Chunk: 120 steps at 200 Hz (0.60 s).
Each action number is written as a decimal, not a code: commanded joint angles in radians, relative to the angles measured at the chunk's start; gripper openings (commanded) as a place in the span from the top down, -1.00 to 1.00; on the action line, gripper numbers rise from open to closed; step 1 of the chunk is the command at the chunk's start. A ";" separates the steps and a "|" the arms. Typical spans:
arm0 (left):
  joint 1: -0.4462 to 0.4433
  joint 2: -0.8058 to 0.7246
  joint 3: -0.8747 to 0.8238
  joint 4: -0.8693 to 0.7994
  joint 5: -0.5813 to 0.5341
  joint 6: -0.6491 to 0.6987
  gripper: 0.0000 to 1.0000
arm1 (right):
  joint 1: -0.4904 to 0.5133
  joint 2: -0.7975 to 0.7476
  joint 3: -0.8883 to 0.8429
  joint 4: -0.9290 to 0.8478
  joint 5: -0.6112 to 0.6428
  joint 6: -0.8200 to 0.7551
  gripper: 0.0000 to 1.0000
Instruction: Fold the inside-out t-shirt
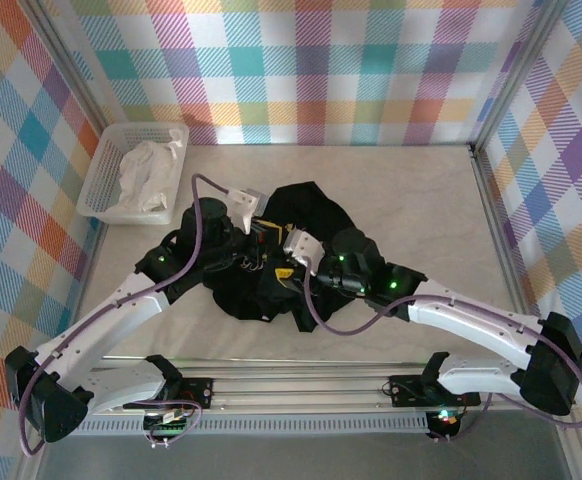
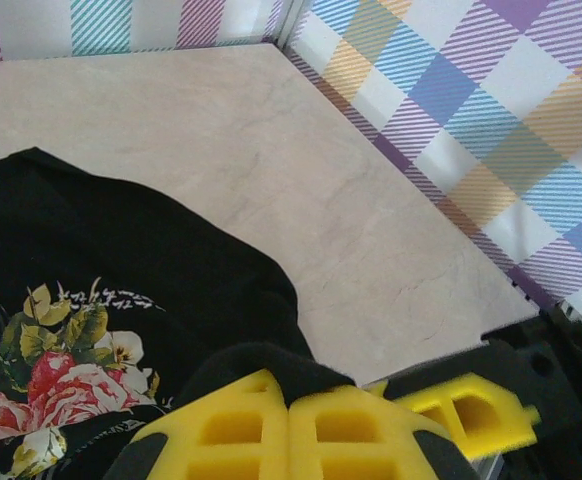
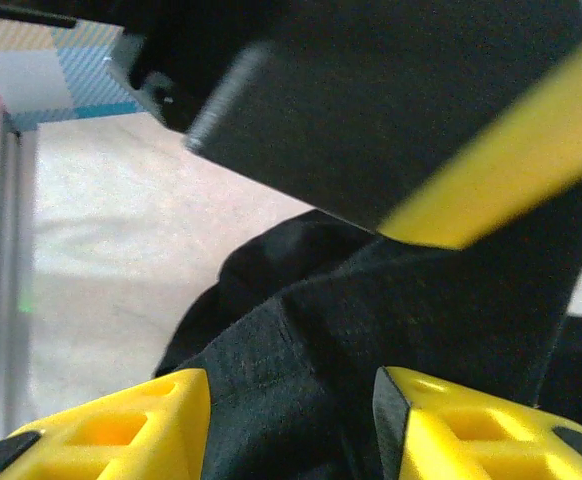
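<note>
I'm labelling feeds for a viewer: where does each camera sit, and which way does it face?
Top external: above and behind the arms, looking down on the table; both arms show, left gripper and right gripper meeting on the shirt.
Left wrist: on the left arm, facing the far right corner; its shut fingers pinch the shirt.
Right wrist: on the right arm, low, facing a wall; shirt between its fingers.
Shared: every view has the shirt; each wrist view catches the other gripper.

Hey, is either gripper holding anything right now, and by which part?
The left gripper is shut on a fold of the t-shirt beside its floral print. The right gripper straddles bunched shirt fabric; a firm grip cannot be told.
</note>
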 commanded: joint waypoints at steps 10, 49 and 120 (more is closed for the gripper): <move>-0.012 0.012 0.065 -0.063 -0.004 -0.061 1.00 | 0.062 0.034 -0.016 0.114 0.189 -0.183 0.02; -0.012 0.022 0.077 -0.076 0.008 -0.087 1.00 | 0.102 0.090 -0.015 0.202 0.314 -0.262 0.05; -0.012 0.037 0.091 -0.088 0.000 -0.126 1.00 | 0.157 0.133 -0.050 0.334 0.496 -0.369 0.07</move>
